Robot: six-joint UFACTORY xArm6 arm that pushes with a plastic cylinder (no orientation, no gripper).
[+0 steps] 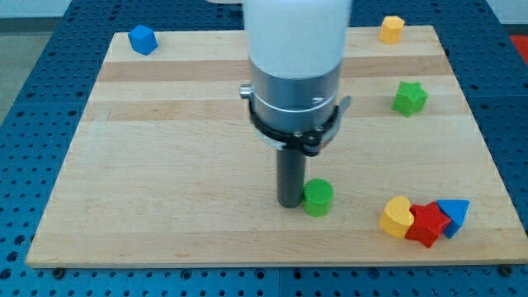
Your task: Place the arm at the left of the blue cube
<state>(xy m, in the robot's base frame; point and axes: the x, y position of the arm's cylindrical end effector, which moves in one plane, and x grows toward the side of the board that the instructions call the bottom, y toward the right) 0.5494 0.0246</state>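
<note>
The blue cube [143,40] sits at the board's top left corner. My tip [289,203] rests on the wooden board [165,165] near the view's bottom centre, far to the right of and below the blue cube. It touches or nearly touches the left side of a green cylinder [318,197]. The arm's white and grey body hides part of the board's top centre.
A yellow block [392,29] lies at the top right. A green star-shaped block [409,98] lies at the right. At the bottom right a yellow heart-shaped block [397,217], a red block [427,223] and a blue triangle [454,214] are clustered together.
</note>
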